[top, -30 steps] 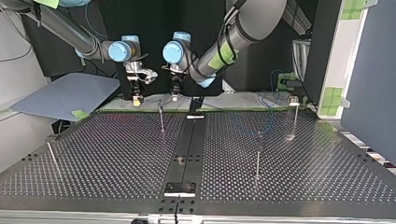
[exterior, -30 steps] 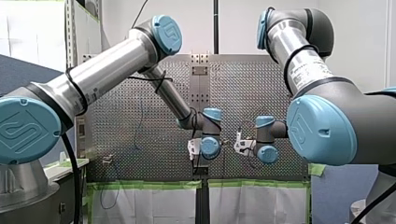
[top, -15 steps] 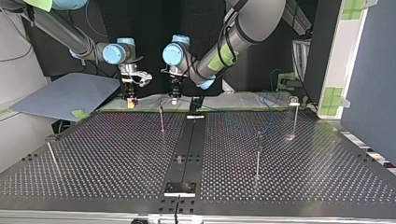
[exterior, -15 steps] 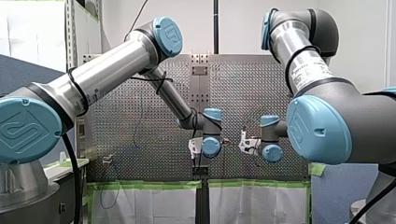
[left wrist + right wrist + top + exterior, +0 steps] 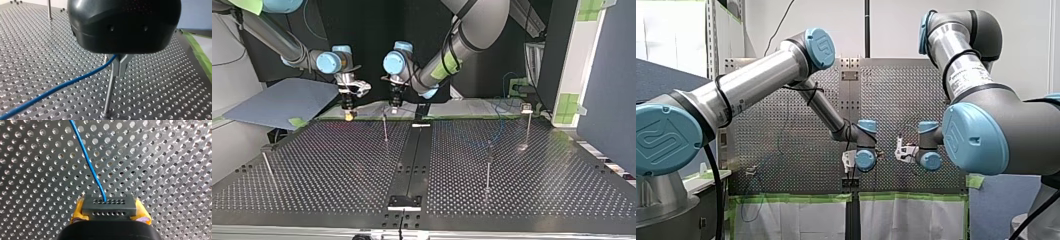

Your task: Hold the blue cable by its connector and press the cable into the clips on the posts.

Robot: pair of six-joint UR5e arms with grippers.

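Two arms, one blue cable (image 5: pixel 87 162), four posts (image 5: pixel 385 127) on a perforated table (image 5: pixel 337 165).
Right gripper (image 5: pixel 110 212) with yellow pads (image 5: pixel 78 210) clamped on the single dark connector (image 5: pixel 109 205); cable at one clip (image 5: pixel 119 66) beneath left gripper (image 5: pixel 395 104), grip there impossible to tell.

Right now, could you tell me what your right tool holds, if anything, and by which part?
My right tool holds the cable by its connector, with the yellow pads clamped on the connector's two sides.
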